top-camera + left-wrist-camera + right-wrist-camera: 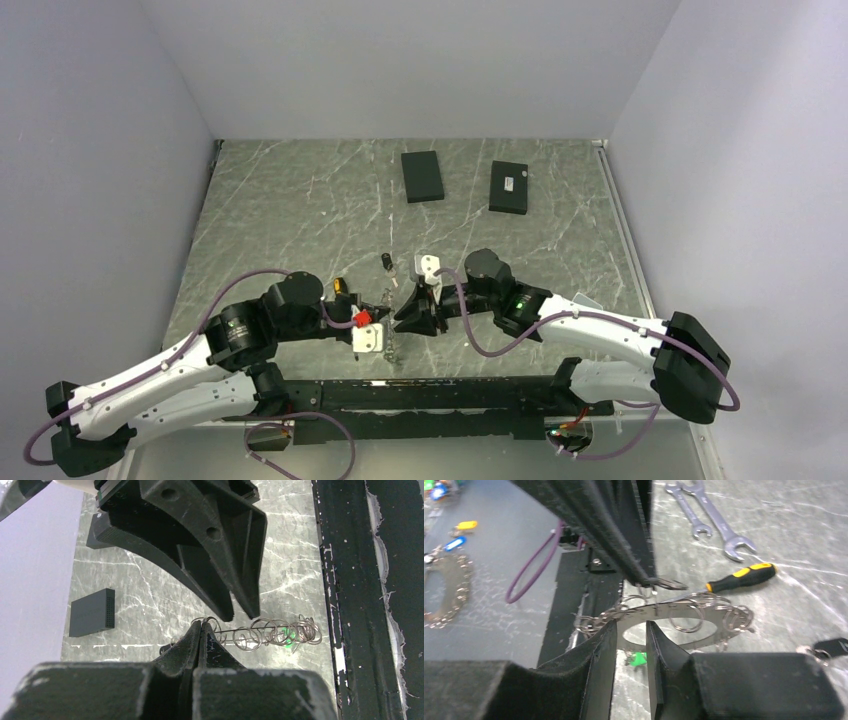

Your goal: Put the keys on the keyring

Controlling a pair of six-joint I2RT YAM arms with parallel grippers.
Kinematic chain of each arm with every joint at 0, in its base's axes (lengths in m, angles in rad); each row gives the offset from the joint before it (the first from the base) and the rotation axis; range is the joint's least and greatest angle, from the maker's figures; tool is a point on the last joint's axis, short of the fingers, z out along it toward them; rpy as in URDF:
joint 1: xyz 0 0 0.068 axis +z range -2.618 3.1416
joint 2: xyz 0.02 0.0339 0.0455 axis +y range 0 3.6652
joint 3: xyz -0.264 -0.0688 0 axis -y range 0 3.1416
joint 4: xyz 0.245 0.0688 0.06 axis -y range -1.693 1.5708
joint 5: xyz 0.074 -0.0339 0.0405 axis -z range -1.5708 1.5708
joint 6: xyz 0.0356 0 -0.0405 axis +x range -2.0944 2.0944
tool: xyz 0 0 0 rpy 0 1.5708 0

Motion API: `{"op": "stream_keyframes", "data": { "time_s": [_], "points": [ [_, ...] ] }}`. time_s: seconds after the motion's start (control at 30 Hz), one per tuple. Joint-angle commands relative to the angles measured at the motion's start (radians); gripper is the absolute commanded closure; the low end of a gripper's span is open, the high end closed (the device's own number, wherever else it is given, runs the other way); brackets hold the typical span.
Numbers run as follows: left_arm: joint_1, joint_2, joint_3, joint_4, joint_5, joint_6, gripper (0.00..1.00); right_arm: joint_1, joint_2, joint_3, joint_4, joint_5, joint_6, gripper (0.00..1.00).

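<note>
Keyring (659, 612) is held upright, well above the table's near edge, between the two grippers; small wire loops and green tag (639, 659) hang off it. Left gripper (200, 630) is pinched tight on the ring's rim, no gap between its fingers. Right gripper (630, 630) has its fingers a narrow gap apart, tips right at the ring's opposite rim, holding nothing that I can tell. In the top view one black-headed key (387, 262) sits on the table at 12 o'clock from the grippers, apart from both. In the right wrist view, screwdriver (741, 576) lies just past the ring at 1 o'clock, with two wrenches (711, 520) beyond it. Two black boxes (422, 176) lie far at 12. Grey marbled table (300, 210), plain pale walls (400, 60).
</note>
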Motion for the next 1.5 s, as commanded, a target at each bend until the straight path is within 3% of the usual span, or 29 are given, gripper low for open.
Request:
{"op": "stream_keyframes", "data": {
  "time_s": [0.0, 0.47, 0.83, 0.93, 1.0, 1.47],
  "points": [
    [0.004, -0.016, 0.015, 0.075, 0.027, -0.011, 1.0, 0.002, -0.016, 0.025, 0.062, 0.127, -0.023, 0.68],
    [0.005, -0.011, 0.013, 0.076, 0.025, -0.013, 1.0, 0.001, -0.03, 0.005, 0.112, 0.052, -0.008, 0.69],
    [0.005, -0.016, 0.015, 0.079, 0.025, -0.016, 1.0, 0.003, 0.007, 0.018, 0.123, 0.047, 0.0, 0.82],
    [0.004, -0.016, 0.015, 0.078, 0.024, -0.018, 1.0, 0.003, 0.012, 0.029, 0.109, 0.045, 0.0, 0.94],
    [0.005, -0.015, 0.015, 0.077, 0.025, -0.016, 1.0, 0.003, 0.01, 0.039, 0.094, 0.047, -0.001, 1.0],
    [0.005, -0.013, 0.016, 0.062, 0.026, -0.013, 1.0, 0.003, -0.066, 0.202, -0.237, 0.091, -0.083, 1.0]
  ]
}}
